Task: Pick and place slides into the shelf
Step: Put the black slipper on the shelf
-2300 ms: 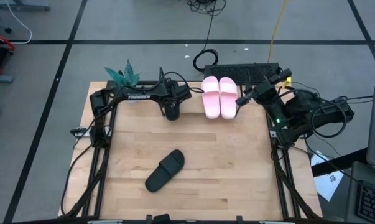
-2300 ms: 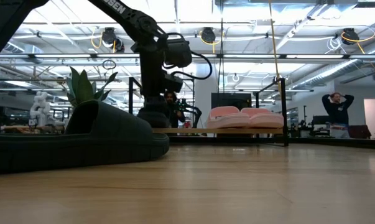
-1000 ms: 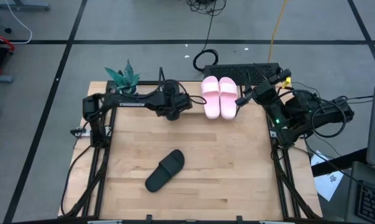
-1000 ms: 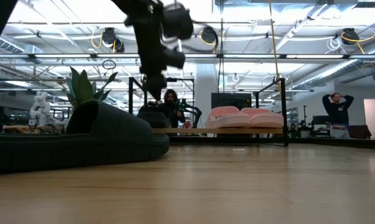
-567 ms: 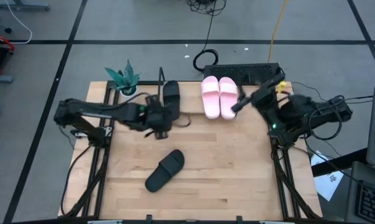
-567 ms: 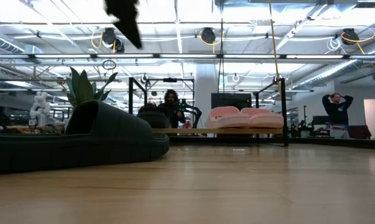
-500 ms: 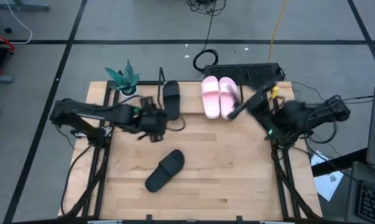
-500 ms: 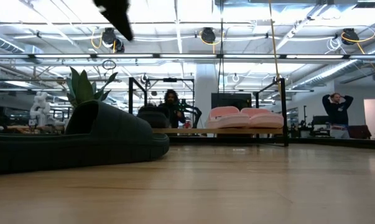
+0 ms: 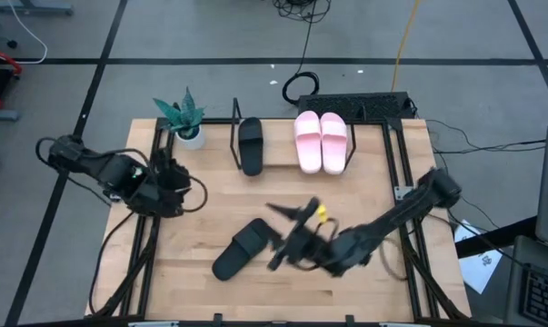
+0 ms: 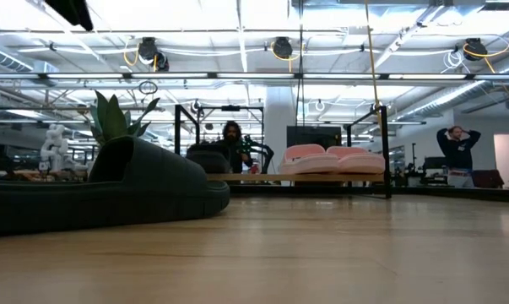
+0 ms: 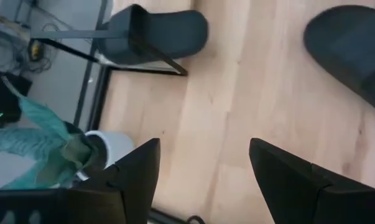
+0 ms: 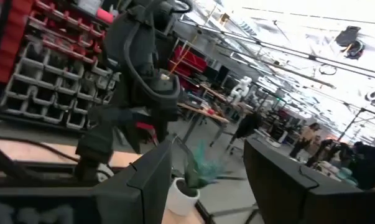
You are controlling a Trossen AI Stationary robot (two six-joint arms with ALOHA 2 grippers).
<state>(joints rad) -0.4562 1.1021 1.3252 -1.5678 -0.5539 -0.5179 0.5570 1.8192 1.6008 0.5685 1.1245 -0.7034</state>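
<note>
The worktop point(image 9: 346, 191) fills the middle of the high view, pale wood; along its far edge sits the shelf point(image 9: 369, 150), a thin black wire frame, and on it there's one black slide point(image 9: 250, 143) at the left end; the pink pair point(image 9: 321, 141) rests side by side further right, straps up; a gap lies between black and pink. Down on the open board, nearer the front edge, the other black slide point(image 9: 240, 248) lies at an angle, well apart from the shelf; the low view has it looming large and close. Right arm reaches high over the worktop, its claw point(image 9: 290, 238) well above the level of that loose slide, fingers spread wide, holding nothing; the right wrist view confirms the wide gap. Left arm is folded back at the worktop's left edge, its claw point(image 9: 171, 174) open too, empty, near the potted plant point(image 9: 183, 114); the left wrist view shows both black slides past the parted fingers.
</note>
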